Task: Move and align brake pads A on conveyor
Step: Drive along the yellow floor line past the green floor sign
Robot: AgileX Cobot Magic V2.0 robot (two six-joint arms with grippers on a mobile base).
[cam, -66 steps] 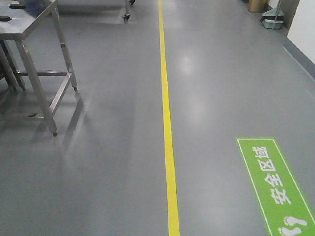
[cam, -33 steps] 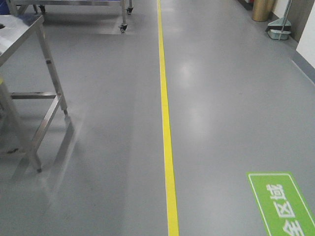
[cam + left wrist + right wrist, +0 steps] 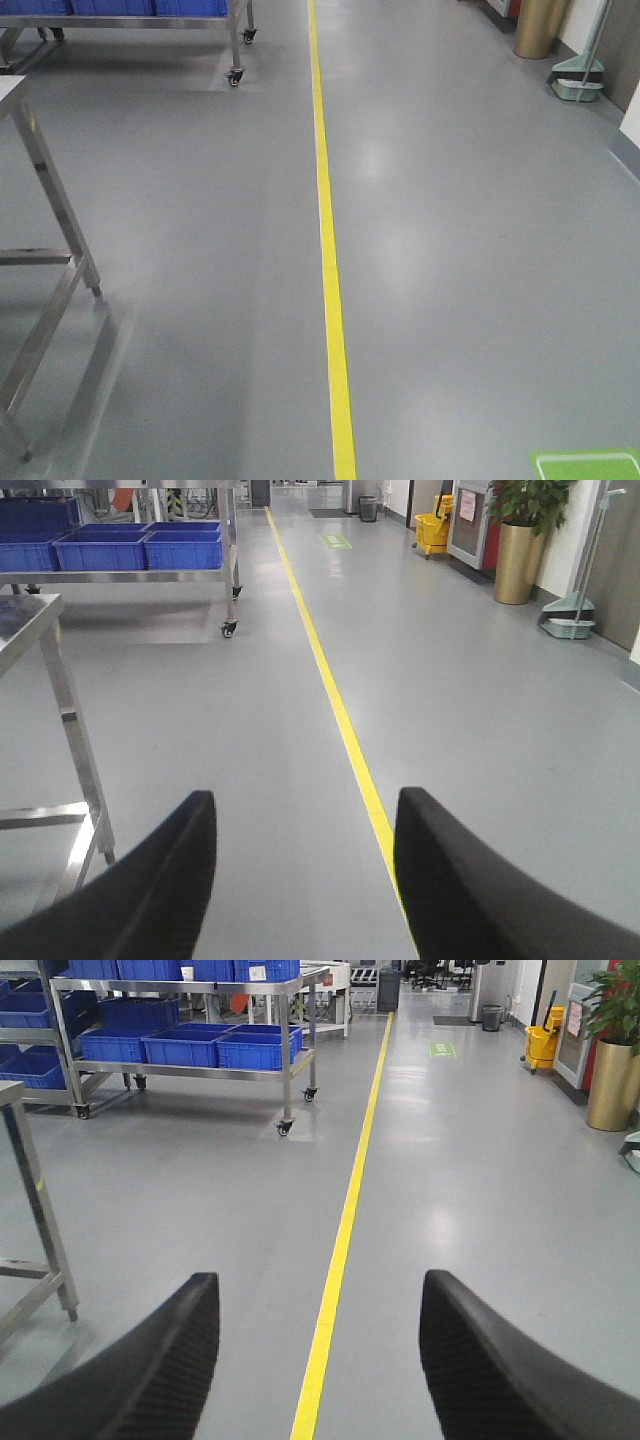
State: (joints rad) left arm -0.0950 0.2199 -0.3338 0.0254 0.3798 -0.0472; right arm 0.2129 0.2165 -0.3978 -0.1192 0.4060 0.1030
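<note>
The left gripper (image 3: 305, 880) shows two black, rounded, matte fingers standing apart, with only bare floor between them. The right gripper (image 3: 320, 1360) also shows two black fingers, finely pebbled, spread wide and holding nothing. No brake pads and no conveyor show in any of the three views. One glossy yellow line (image 3: 345, 720) runs along the smooth grey floor (image 3: 480, 730) from 6 toward 12 o'clock, passing between the right gripper's fingers and slipping behind one finger of the left. At 9 o'clock stands one steel table (image 3: 68, 715) on square legs, its top cut off by the edge. Toward 11 o'clock is one wheeled steel rack (image 3: 287, 1090) carrying blue plastic crates (image 3: 185, 1045), at least four of them on the lower shelf. Between 1 and 2 o'clock stand one gold cylindrical planter (image 3: 515, 565), one yellow mop bucket (image 3: 432, 530) and one grey-green dustpan (image 3: 568, 620). One green floor sign (image 3: 585, 465) lies at 5 o'clock in the front view.
</note>
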